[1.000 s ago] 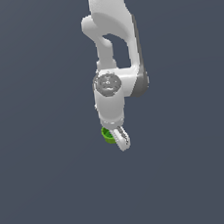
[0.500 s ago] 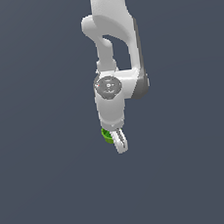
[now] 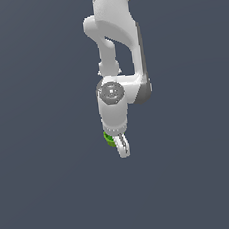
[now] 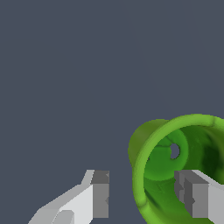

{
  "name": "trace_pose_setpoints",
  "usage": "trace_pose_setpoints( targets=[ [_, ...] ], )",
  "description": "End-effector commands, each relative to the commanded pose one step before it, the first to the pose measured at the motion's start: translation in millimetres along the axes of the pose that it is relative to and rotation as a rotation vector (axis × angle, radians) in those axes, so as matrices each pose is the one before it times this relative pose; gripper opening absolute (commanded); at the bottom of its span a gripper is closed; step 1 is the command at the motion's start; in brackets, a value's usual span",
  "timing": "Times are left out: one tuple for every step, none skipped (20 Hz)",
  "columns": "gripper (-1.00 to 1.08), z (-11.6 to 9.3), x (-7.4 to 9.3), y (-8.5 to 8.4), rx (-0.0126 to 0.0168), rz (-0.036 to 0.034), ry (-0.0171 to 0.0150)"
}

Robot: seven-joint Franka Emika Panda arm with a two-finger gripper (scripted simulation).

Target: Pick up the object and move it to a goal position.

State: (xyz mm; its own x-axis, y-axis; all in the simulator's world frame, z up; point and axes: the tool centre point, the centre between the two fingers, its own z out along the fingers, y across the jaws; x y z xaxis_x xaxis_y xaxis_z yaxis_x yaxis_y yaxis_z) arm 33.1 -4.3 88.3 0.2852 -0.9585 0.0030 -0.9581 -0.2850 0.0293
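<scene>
Cup: the green cup (image 4: 175,162) is lying with its round rim turned toward the wrist camera, its hollow inside showing, with a small pale hole in its base.
Cup's place: in the exterior view the cup (image 3: 109,138) is peeking out as a green sliver at the gripper's base, on the exterior view's left of the finger.
Fingers: one gripper finger (image 4: 194,197) is reaching inside the cup's rim, its grey pad near the inner wall; the other finger (image 4: 97,192) is standing outside the cup, apart from its outer wall.
Gripper: the gripper (image 4: 146,194) is spread wide, straddling one side of the rim; nothing is being squeezed.
Arm: the white arm (image 3: 116,46) is hanging down from above, wrist pointing downward.
Surroundings: a plain dark grey-blue background (image 3: 45,195) is filling both views.
</scene>
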Motion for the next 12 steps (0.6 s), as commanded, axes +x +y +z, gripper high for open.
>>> trace_pose_setpoints(
  targets=[
    [0.28,10.59,-0.08,0.68,-0.00126,0.00167,-0.00018],
    [0.28,2.93,0.11,0.15,0.00000,0.00069,0.00003],
    [0.28,2.10,-0.23,0.03,0.00000,0.00000,0.00000],
    [0.28,1.25,0.28,0.15,0.00000,0.00069,0.00004],
    [0.28,0.42,-0.05,0.01,0.00000,0.00000,0.00000],
    [-1.00,0.00,0.00,0.00,0.00000,0.00000,0.00000],
    [-1.00,0.00,0.00,0.00,0.00000,0.00000,0.00000],
    [-1.00,0.00,0.00,0.00,0.00000,0.00000,0.00000],
    [-1.00,0.00,0.00,0.00,0.00000,0.00000,0.00000],
    [-1.00,0.00,0.00,0.00,0.00000,0.00000,0.00000],
    [-1.00,0.00,0.00,0.00,0.00000,0.00000,0.00000],
    [-1.00,0.00,0.00,0.00,0.00000,0.00000,0.00000]
  ],
)
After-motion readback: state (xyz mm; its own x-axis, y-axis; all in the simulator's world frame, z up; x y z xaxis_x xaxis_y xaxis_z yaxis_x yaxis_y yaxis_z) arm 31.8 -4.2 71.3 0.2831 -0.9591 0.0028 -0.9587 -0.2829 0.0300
